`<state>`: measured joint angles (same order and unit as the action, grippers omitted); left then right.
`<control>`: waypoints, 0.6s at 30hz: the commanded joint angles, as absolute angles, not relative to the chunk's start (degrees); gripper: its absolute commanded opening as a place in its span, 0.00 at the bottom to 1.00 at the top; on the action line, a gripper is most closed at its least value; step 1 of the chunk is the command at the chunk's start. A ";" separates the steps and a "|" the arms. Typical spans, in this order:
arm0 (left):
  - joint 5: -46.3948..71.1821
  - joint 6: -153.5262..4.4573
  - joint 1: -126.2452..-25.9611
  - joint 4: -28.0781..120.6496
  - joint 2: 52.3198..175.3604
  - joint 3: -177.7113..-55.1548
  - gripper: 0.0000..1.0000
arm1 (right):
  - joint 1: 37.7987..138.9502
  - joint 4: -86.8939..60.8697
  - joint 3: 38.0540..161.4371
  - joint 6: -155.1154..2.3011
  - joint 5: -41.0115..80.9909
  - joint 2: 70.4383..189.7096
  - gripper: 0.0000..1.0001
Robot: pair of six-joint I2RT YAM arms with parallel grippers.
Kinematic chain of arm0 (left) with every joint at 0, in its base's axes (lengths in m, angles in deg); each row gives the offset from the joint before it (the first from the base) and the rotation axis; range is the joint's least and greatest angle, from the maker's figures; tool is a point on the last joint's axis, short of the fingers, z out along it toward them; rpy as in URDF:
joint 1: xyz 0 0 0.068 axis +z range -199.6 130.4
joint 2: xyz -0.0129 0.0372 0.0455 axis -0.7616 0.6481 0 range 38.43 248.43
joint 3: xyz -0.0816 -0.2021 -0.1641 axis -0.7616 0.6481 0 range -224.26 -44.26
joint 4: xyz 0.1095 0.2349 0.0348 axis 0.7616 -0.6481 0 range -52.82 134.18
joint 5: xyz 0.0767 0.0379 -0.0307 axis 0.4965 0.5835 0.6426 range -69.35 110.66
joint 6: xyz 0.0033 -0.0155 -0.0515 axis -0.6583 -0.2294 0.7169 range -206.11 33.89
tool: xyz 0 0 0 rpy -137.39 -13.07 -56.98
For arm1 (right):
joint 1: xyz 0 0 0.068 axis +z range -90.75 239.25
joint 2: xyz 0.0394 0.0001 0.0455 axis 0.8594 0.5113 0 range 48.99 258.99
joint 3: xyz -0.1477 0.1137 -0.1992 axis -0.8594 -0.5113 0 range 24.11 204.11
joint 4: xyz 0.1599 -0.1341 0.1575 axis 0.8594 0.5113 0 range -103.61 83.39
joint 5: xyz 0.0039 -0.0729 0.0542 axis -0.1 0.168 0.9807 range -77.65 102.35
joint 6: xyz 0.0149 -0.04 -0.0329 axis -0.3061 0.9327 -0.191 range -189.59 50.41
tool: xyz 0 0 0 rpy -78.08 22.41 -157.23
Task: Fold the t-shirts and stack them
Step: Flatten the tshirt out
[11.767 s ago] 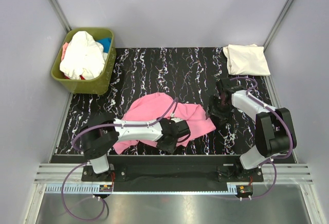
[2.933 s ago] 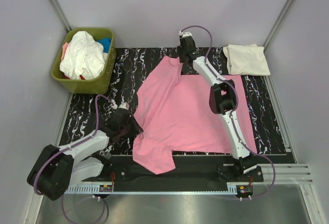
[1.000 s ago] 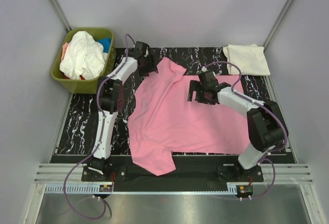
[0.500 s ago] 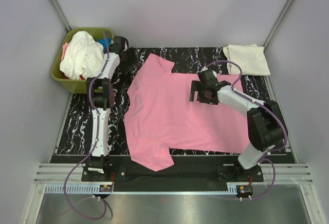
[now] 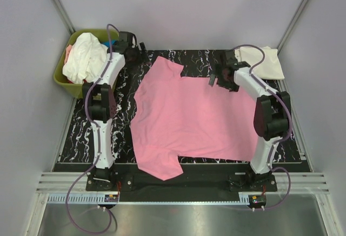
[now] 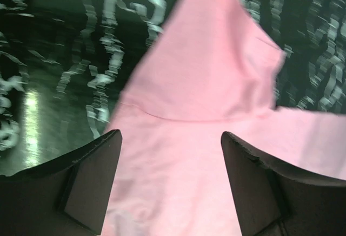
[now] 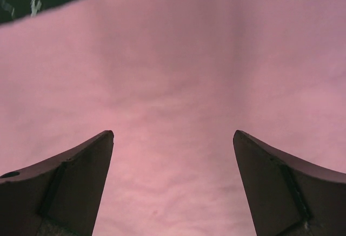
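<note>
The table (image 5: pixel 205 63), black with white veining, carries everything; across its middle lies the pink t-shirt (image 5: pixel 189 119), spread nearly flat, its hem toward the right arm's side and its neck toward the left; one sleeve (image 5: pixel 168 65) points to the far edge, the other (image 5: pixel 162 168) lies at the near edge and seems to lap over it.

At the far left corner stands the olive bin (image 5: pixel 89 90), with a white t-shirt (image 5: pixel 85 57) heaped in it; at the far right corner lies a cream t-shirt (image 5: pixel 262 63), already folded and so the likely start of the stack.

The left pincer (image 6: pixel 170 136) hangs released to the left of the far sleeve, jaws wide, nothing between them, apart from the cloth; the right pincer (image 7: pixel 173 133) hovers over the far edge of the pink body, likewise released and holding nothing.

By my reading, the step in hand is the end of laying the shirt out, with the first fold not yet begun; the cloth shows only faint ripples, so it looks ready.

The next move calls for each pincer to drop onto the far edge, one at the sleeve and one nearer the hem, pinch a single layer, and carry it toward the near side together; uneven lifting would skew the fold, and the near sleeve may need tucking in first.
</note>
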<state>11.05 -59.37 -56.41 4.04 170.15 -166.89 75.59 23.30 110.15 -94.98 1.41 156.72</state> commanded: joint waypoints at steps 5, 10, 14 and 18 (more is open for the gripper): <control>6.77 -58.87 -62.43 9.46 167.37 -158.27 0.78 | 68.13 39.82 134.75 -91.74 -0.22 175.36 1.00; 6.85 -57.29 -62.79 8.94 172.01 -158.70 0.77 | 67.86 42.55 143.71 -91.74 1.71 184.50 1.00; 8.78 -59.13 -62.44 5.61 175.19 -160.98 0.77 | 67.86 44.13 148.91 -91.04 2.15 189.52 0.99; 13.62 -59.31 -59.72 2.43 176.51 -161.43 0.77 | 67.95 45.53 153.74 -91.30 5.13 193.74 0.98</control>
